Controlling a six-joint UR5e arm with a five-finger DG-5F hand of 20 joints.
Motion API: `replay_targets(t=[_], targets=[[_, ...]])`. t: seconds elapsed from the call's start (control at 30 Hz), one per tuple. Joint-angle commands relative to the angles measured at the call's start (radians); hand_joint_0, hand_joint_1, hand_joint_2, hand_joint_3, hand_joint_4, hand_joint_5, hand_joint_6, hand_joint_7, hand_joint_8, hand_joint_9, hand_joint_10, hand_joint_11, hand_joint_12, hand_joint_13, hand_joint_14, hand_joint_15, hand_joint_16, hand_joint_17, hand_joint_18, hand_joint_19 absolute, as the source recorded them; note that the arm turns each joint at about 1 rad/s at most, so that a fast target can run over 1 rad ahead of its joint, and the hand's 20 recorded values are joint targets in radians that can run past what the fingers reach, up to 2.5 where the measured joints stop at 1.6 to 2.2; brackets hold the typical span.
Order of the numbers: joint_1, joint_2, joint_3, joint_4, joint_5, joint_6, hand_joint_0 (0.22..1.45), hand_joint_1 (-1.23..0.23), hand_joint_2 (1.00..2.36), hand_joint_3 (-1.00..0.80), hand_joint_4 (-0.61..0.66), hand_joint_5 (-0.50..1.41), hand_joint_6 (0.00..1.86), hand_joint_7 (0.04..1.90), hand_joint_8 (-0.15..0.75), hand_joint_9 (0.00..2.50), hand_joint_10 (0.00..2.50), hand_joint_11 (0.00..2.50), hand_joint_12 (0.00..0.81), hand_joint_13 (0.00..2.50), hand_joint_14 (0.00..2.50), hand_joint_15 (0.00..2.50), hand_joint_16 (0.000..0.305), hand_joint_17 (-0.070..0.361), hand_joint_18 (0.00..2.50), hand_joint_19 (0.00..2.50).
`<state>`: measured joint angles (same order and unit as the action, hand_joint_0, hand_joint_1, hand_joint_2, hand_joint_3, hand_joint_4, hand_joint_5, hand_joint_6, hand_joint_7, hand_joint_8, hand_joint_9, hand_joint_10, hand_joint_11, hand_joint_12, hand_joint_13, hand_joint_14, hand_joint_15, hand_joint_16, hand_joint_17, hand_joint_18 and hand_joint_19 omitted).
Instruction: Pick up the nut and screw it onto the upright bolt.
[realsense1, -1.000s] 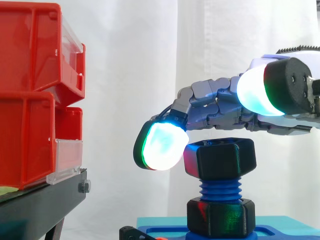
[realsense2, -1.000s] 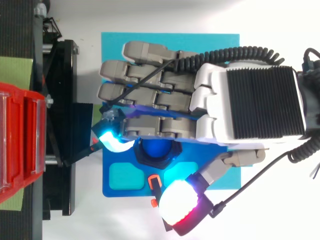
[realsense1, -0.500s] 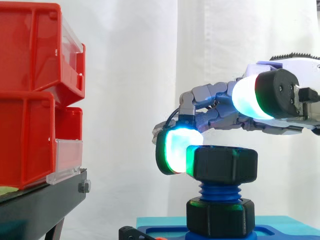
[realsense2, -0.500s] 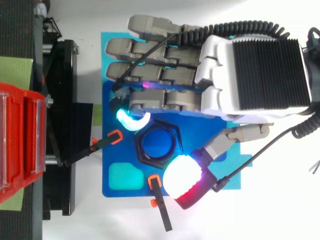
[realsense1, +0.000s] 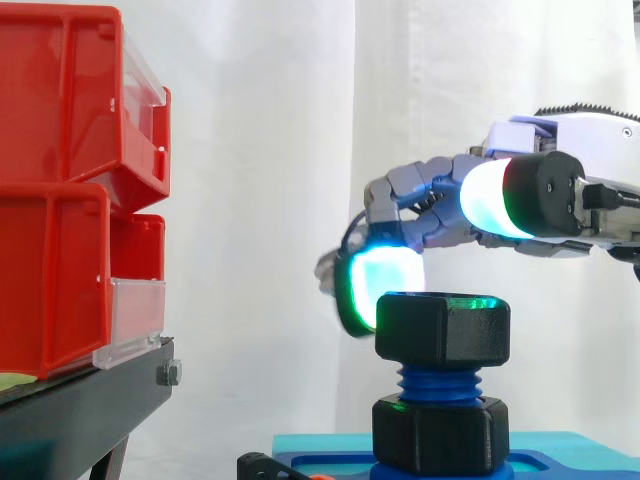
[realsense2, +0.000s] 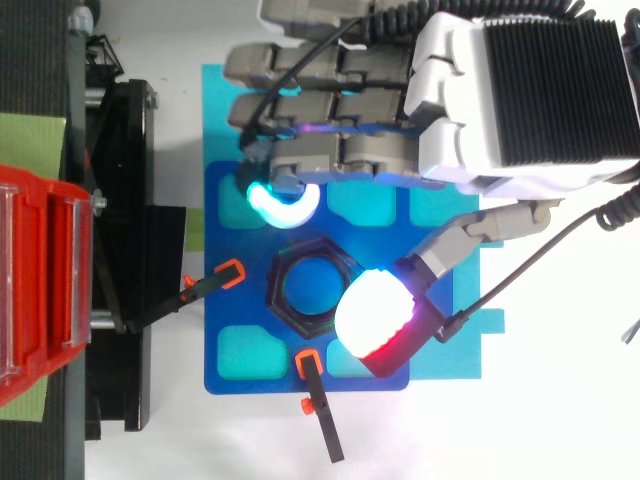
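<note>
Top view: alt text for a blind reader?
A black hex nut sits on the blue bolt on a blue base. The hand reaches in from the upper right, its glowing pads either side of the nut.

Lettering, numbers, signs: none legible in either view. Red bins (realsense1: 60, 190), nine o'clock in the side view: clear front strip (realsense1: 135, 318) on the lower bin, no print to be made out on it.

Nut (realsense1: 443, 330) sits atop the bolt (realsense1: 440, 383), bins (realsense1: 70, 190) on a stand (realsense1: 80, 410) to its left
</note>
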<state>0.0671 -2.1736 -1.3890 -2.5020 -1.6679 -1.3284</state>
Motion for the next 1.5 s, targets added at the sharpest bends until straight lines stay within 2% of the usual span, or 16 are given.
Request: replay_targets(t=[0.0,0.17,0.3,0.47,0.6,0.73,0.97,1.33,1.47], targets=[[-0.006,0.000,0.021,0.023,-0.012,0.000,0.47,-0.14,1.00,-0.50,0.19,-0.20,0.50,0.78,0.216,0.27,0.00,0.00,0.331,0.09,0.00,0.00,0.044,0.099,0.00,0.00],[-0.001,0.000,0.053,0.020,-0.012,0.000,0.46,-0.11,1.00,-0.50,0.14,-0.23,0.50,0.65,0.203,0.16,0.00,0.00,0.337,0.01,0.00,0.00,0.046,0.104,0.00,0.00],[0.007,-0.003,0.053,0.023,-0.010,0.000,0.45,-0.11,1.00,-0.50,0.14,-0.23,0.50,0.63,0.204,0.16,0.00,0.00,0.337,0.00,0.00,0.00,0.047,0.105,0.00,0.00],[0.020,-0.029,0.053,0.019,-0.003,0.002,0.45,-0.08,1.00,-0.50,0.14,-0.22,0.50,0.62,0.206,0.14,0.00,0.00,0.339,0.00,0.00,0.00,0.048,0.108,0.00,0.00],[0.031,-0.028,0.051,0.000,0.007,0.002,0.45,-0.05,1.00,-0.50,0.15,-0.22,0.50,0.63,0.204,0.13,0.00,0.00,0.342,0.00,0.00,0.00,0.048,0.109,0.00,0.00],[0.040,-0.028,0.053,-0.049,0.016,0.002,0.45,-0.05,1.00,-0.50,0.20,-0.20,0.50,0.75,0.220,0.16,0.00,0.00,0.342,0.00,0.00,0.00,0.048,0.108,0.00,0.00],[0.054,-0.028,0.053,-0.075,0.016,0.002,0.47,-0.09,1.00,-0.50,0.27,-0.15,0.50,0.94,0.242,0.24,0.00,0.00,0.336,0.06,0.00,0.00,0.044,0.099,0.00,0.00],[0.057,-0.028,0.053,-0.098,0.017,0.002,0.48,-0.17,1.00,-0.50,0.28,-0.12,0.50,1.11,0.262,0.36,0.00,0.00,0.328,0.16,0.00,0.00,0.042,0.094,0.00,0.00],[0.053,-0.028,0.053,-0.100,0.017,0.002,0.48,-0.20,1.00,-0.50,0.29,-0.10,0.50,1.16,0.273,0.41,0.00,0.00,0.324,0.19,0.00,0.00,0.039,0.088,0.00,0.00]])
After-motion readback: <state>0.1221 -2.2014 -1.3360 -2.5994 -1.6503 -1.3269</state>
